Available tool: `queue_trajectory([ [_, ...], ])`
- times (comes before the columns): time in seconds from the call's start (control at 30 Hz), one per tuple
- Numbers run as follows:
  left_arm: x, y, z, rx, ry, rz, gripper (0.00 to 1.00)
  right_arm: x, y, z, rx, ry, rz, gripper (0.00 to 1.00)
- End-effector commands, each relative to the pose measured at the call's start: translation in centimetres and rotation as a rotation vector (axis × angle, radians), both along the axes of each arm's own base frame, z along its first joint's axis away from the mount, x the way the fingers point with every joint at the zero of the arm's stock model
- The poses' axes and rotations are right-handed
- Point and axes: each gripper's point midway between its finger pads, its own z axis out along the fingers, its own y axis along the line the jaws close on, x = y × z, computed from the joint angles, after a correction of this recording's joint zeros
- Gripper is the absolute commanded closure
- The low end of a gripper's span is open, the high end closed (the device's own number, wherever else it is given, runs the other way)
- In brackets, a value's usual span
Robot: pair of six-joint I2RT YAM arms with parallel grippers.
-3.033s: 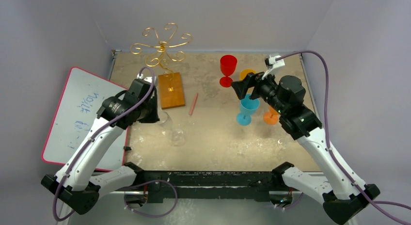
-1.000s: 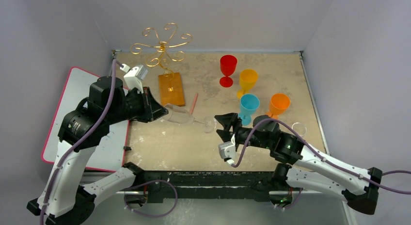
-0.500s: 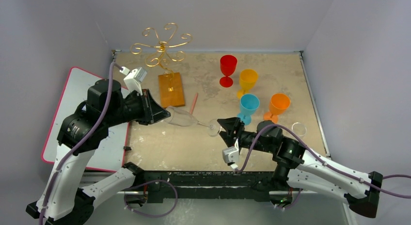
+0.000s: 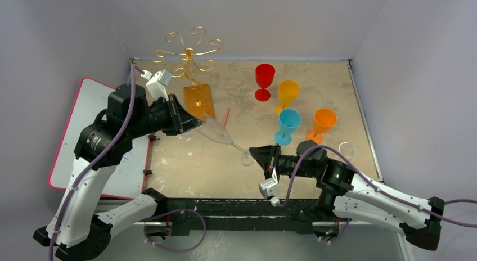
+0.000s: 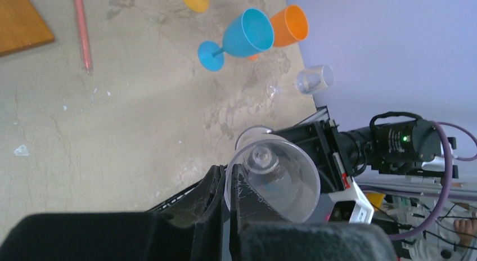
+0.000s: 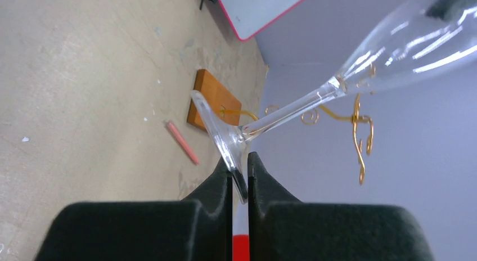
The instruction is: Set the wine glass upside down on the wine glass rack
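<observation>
Top external shows the glass point(image 4: 216, 131) off the desk point(image 4: 315, 75), slanting between the arms: left gripper point(image 4: 191, 124) clamped on the bowl's rim, right gripper point(image 4: 256, 156) pinching the foot's edge, rack point(image 4: 188, 53) at the far left corner, apart. Red goblet point(image 4: 264, 81), yellow goblet point(image 4: 287, 95), blue goblet point(image 4: 289, 125) and orange goblet point(image 4: 323, 121) crowd the right, a clear cup point(image 4: 347, 149) by that edge, a pink stick point(image 4: 226, 117) beside the rack's wooden base point(image 4: 198, 100), a whiteboard point(image 4: 90, 120) at left. Mottled beige desk, lilac walls; the glass is hard to trace, and the left gripper covers the base's near end.
</observation>
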Motion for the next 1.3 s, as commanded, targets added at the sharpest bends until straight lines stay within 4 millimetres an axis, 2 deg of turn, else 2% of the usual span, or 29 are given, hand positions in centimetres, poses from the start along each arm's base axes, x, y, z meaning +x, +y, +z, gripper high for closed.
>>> queue_trajectory([
  [0.0, -0.5, -0.7, 2.1, -0.064, -0.053, -0.041, 1.0, 0.4, -0.3, 4.0, 0.101, -0.046, -0.026, 1.0],
  [0.07, -0.1, -0.6, 2.1, -0.062, -0.056, -0.021, 1.0, 0.3, -0.4, 4.3, 0.096, -0.042, -0.026, 1.0],
  [0.2, 1.0, -0.6, 1.8, -0.05, -0.05, 0.015, 0.75, -0.1, -0.4, 4.8, 0.09, -0.013, -0.013, 1.0],
  [0.3, 1.8, 0.0, 2.6, -0.033, -0.086, 0.062, 0.55, -0.4, -0.8, 4.9, 0.077, 0.007, -0.012, 1.0],
  [0.43, 2.8, 1.9, 4.4, -0.022, -0.184, 0.176, 0.37, -0.5, -0.9, 4.8, 0.076, 0.052, -0.023, 1.0],
  [0.5, 2.9, 2.4, 5.2, -0.036, -0.223, 0.203, 0.32, -0.5, -0.8, 4.8, 0.087, 0.085, -0.029, 1.0],
  [0.7, 2.9, 4.1, 5.3, 0.006, -0.303, 0.254, 0.24, -0.5, 0.2, 3.6, 0.095, 0.279, -0.07, 1.0],
  [0.93, 2.4, 5.6, 5.4, 0.048, -0.386, 0.277, 0.23, -0.1, 1.7, 3.2, 0.14, 0.519, -0.146, 1.0],
  [1.1, 1.6, 6.6, 6.4, 0.089, -0.468, 0.265, 0.23, -1.6, 3.9, 4.6, 0.245, 0.752, -0.092, 1.0],
  [1.2, 0.9, 7.1, 7.1, 0.096, -0.51, 0.263, 0.23, -1.4, 4.8, 5.8, 0.348, 0.929, -0.146, 1.0],
  [1.27, 0.4, 7.0, 7.4, 0.08, -0.526, 0.245, 0.23, -1.2, 5.5, 5.8, 0.376, 1.036, -0.183, 1.0],
])
